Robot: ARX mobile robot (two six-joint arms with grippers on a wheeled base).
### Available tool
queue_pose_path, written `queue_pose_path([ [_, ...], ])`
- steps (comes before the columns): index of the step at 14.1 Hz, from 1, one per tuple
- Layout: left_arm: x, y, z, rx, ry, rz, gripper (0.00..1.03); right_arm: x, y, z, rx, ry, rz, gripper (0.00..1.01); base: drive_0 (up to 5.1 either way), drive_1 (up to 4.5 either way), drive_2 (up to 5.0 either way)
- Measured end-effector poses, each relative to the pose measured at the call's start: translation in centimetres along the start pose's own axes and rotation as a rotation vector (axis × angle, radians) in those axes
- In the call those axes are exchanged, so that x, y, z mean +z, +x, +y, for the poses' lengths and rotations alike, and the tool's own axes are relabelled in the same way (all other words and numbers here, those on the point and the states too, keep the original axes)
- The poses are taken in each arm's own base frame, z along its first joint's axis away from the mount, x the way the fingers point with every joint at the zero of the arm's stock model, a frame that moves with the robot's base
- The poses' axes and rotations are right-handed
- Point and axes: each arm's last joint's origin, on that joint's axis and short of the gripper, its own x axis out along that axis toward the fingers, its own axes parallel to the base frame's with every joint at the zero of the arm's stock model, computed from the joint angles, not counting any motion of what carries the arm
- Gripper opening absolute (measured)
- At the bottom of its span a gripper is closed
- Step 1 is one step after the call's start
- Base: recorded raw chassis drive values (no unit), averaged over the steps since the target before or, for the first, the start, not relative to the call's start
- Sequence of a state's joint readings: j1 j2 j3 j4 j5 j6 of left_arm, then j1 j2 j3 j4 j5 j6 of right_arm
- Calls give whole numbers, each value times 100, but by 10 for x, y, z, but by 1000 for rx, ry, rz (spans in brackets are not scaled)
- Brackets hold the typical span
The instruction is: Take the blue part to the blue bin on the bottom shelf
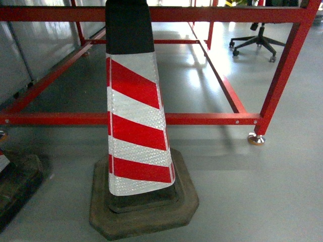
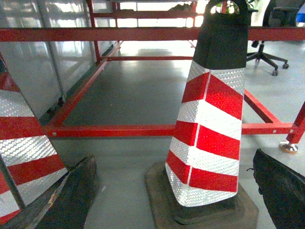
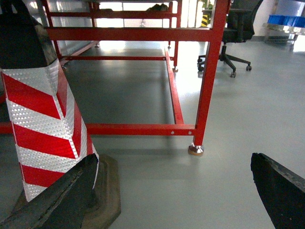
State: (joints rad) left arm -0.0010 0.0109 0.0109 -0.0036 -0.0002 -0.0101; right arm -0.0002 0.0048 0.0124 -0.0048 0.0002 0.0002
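Note:
The blue part is out of view in all three views, and so is the bottom shelf. Far off at the top right of the right wrist view a blue box shape (image 3: 286,20) rests on a steel surface; whether it is the blue bin I cannot tell. My left gripper (image 2: 174,188) is open, its dark fingers (image 2: 71,200) spread wide with nothing between them, low over the floor in front of a traffic cone. My right gripper (image 3: 174,183) is open too, with only bare floor between its fingers (image 3: 279,191). Neither gripper shows in the head view.
A red-and-white striped traffic cone (image 1: 133,121) on a worn rubber base (image 1: 146,206) stands close in front. A second cone (image 2: 19,152) is at the left. Behind them runs a red steel frame (image 1: 202,119) with a levelling foot (image 1: 256,139). An office chair (image 1: 257,40) stands far back on the grey floor.

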Motion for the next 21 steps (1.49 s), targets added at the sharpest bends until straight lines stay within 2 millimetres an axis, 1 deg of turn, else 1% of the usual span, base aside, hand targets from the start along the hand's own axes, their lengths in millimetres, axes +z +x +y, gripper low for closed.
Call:
queue_pose_path([
  [21, 0, 0, 0, 1, 11, 0, 98, 0, 0, 0, 1, -1, -1, 98, 0, 0, 0],
])
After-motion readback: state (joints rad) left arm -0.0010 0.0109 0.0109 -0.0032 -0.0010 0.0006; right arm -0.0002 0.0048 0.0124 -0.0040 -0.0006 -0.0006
